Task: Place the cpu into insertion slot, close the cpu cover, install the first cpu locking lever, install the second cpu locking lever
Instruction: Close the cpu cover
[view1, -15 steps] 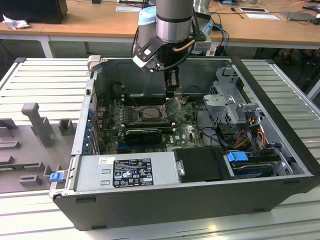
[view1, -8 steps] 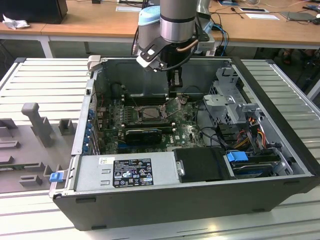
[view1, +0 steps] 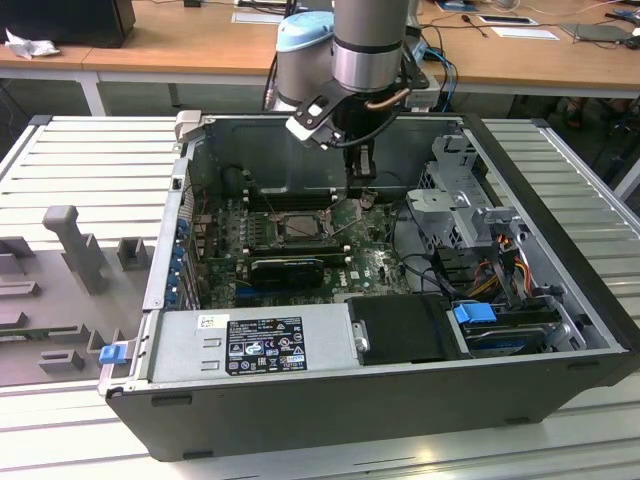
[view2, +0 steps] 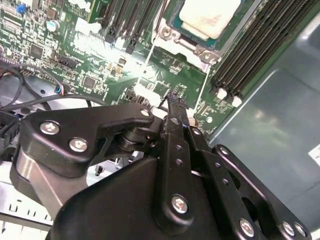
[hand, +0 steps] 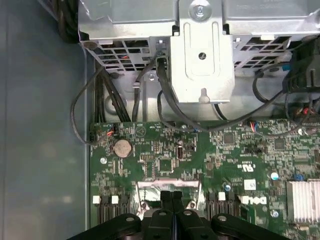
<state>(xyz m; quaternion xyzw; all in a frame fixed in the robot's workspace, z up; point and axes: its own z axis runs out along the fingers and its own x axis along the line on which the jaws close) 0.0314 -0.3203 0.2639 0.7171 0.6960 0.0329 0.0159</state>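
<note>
Pale beige square cpu (view2: 207, 15) flat on green board (view2: 165, 75); pincer (view2: 172, 99) closed, empty.

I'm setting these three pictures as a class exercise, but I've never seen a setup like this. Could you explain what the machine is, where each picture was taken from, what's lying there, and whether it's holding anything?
The machine is a robot arm that ends in a gripper, the part that grasps things. The exterior view comes from a camera off the arm. It shows an open computer case lying on a slatted metal table, with the arm reaching down into it. The two wrist views come from cameras riding near the arm's wrist, looking past the gripper at the green circuit board inside the case. In the second wrist view, the cpu, a pale square, sits in its insertion slot. The gripper is shut and seems empty, and its tip is close to the board beside the slot.
</note>
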